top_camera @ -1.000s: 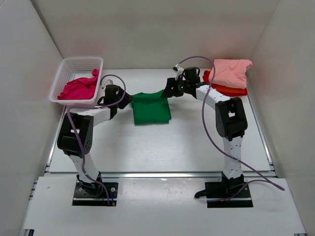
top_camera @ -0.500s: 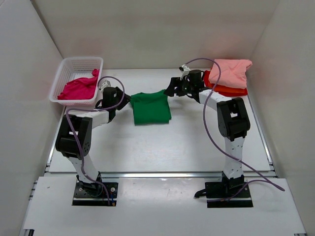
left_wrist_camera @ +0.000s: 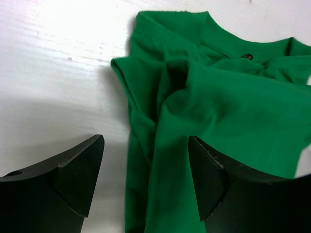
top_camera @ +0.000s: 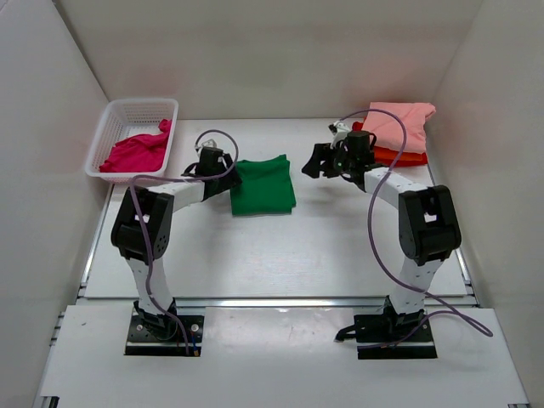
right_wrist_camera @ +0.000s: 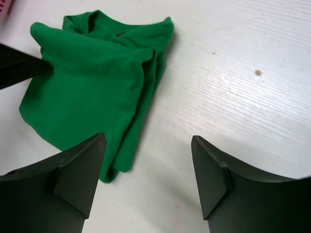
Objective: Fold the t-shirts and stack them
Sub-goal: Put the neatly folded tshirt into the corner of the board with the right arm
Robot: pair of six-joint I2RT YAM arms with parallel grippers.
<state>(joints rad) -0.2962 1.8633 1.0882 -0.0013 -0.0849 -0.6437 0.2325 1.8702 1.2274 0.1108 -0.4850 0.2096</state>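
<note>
Left hand point(left_wrist_camera: 146, 141) is spread wide at the left edge of the green t-shirt point(left_wrist_camera: 233, 97). A loose fold of the cloth lies between its fingers and under one of them, but nothing is pinched. Right hand point(right_wrist_camera: 148, 138) is spread too, holding nothing, over the bare surface point(top_camera: 323, 246) just off the shirt's right edge. The shirt sits folded mid-surface. There's a tiny dark tag point(left_wrist_camera: 248, 57) inside the collar, way too small to read. The magenta t-shirt point(top_camera: 136, 151) is in the white basket point(top_camera: 144, 102) at far left. The salmon pink t-shirt point(top_camera: 399, 123) sits on top of an orange-red t-shirt point(top_camera: 404, 155) at far right.
</note>
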